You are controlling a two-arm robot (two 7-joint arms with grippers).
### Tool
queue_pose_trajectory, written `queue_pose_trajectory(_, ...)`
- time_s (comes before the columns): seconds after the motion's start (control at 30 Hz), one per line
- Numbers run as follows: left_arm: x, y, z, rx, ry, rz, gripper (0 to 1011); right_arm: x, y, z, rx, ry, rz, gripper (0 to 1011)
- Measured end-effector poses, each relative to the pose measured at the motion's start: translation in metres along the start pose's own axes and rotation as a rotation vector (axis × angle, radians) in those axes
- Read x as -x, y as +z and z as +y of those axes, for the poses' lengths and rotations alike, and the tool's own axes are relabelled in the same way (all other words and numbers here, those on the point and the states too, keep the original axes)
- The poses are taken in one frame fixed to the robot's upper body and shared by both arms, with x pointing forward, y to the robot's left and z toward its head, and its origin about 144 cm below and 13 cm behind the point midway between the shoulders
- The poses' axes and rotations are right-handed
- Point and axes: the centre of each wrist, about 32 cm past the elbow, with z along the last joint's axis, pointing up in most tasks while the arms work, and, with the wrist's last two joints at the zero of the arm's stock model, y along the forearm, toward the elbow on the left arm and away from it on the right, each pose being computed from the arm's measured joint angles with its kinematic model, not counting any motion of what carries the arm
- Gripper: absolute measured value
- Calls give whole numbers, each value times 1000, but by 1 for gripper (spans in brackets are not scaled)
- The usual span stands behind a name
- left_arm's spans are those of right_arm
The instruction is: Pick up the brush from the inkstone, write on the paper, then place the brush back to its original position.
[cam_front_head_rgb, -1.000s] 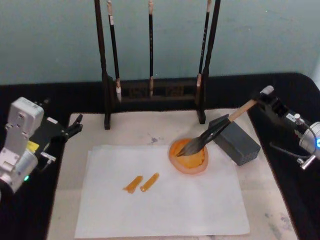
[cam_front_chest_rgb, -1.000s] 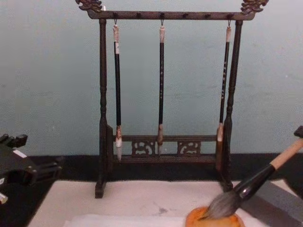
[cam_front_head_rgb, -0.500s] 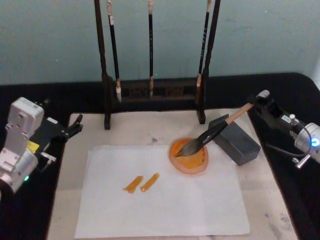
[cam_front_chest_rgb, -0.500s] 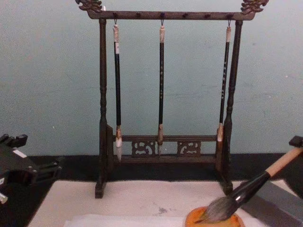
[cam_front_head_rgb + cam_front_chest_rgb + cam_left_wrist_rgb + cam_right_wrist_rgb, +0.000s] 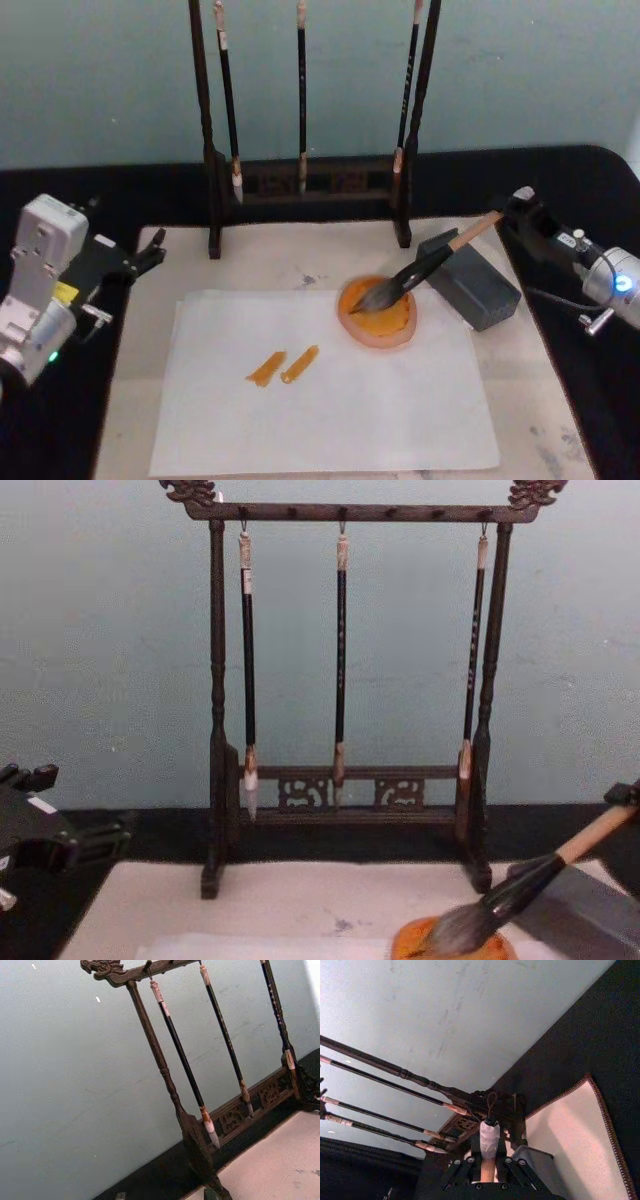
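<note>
Your right pincer (image 5: 514, 206), near the right edge of the counter (image 5: 470, 165), grips the brush (image 5: 425, 264) by its white-wrapped end. The tan handle and black collar slope down over a grey block (image 5: 480, 290), and the grey-white bristles rest in the orange dish (image 5: 385, 328). Your left pincer (image 5: 148, 255) sits at the left edge.

Staged calligraphy station in a test-lab setting.
Black-draped worktop (image 5: 590, 190) against a bare teal wall (image 5: 520, 70); cream felt mat (image 5: 270, 255) at centre; carved brush rack (image 5: 345, 512) at 12 o'clock, three thin brushes (image 5: 341, 650) hanging; orange ink dish (image 5: 385, 325) and grey block (image 5: 480, 285) at 2 o'clock; the paper (image 5: 330, 410) at 6 o'clock.
</note>
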Motion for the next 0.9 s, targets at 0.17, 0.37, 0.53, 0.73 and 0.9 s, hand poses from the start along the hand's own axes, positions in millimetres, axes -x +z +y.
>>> queue_pose_trajectory(0.17, 0, 0, 0, 0, 0, 0, 1010, -3, 0, 4, 8, -10, 4, 171)
queue_pose_trajectory(0.37, 0, 0, 0, 0, 0, 0, 1010, -5, 0, 7, 9, -16, 6, 171)
queue_pose_trajectory(0.53, 0, 0, 0, 0, 0, 0, 1010, -6, 0, 7, 6, -20, 9, 171)
queue_pose_trajectory(0.73, 0, 0, 0, 0, 0, 0, 1010, -9, 1, 8, 5, -26, 40, 171)
queue_pose_trajectory(0.9, 0, 0, 0, 0, 0, 0, 1010, -11, 2, 8, 6, -27, 62, 171)
